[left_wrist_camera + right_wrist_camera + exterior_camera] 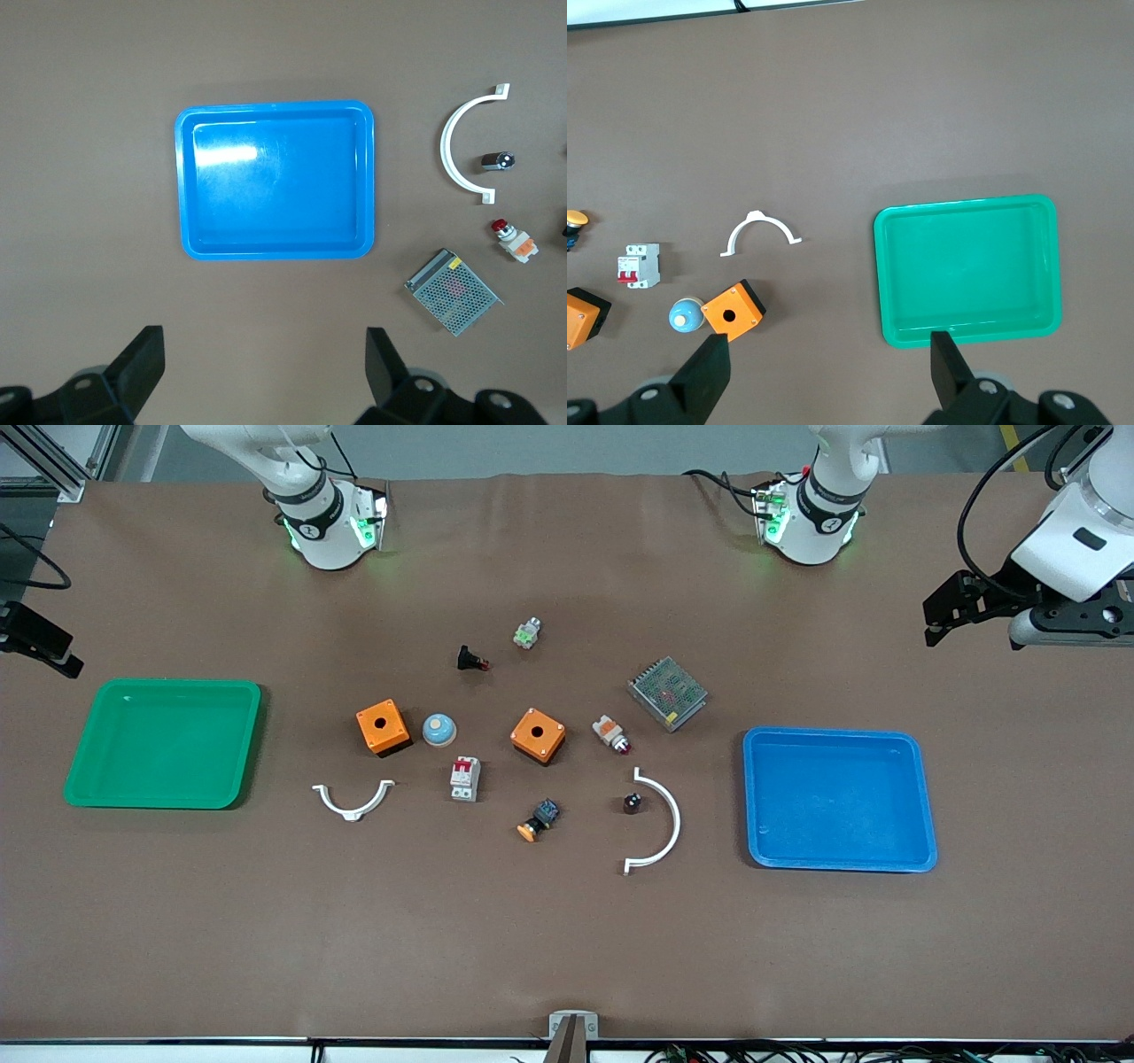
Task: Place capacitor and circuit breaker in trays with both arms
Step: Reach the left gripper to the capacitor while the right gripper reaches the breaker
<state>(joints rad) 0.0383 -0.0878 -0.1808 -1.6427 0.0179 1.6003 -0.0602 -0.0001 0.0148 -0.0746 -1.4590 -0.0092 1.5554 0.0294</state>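
Observation:
The capacitor [632, 803], a tiny black cylinder, lies on the table inside the curve of a white arc piece [666, 824]; it also shows in the left wrist view [499, 161]. The circuit breaker [465, 779], white-grey with red levers, lies near the table's middle and shows in the right wrist view [638, 266]. My left gripper [946, 613] hangs open and empty, high over the table's left-arm end [264, 365]. My right gripper [40, 645] hangs open and empty, high over the right-arm end [830, 367].
A blue tray [837, 797] lies toward the left arm's end, a green tray [159, 744] toward the right arm's. Two orange boxes [383, 727] [538, 735], a blue dome [438, 730], a metal mesh box [667, 693], an orange-capped button [538, 820] and a second white arc [353, 801] surround the parts.

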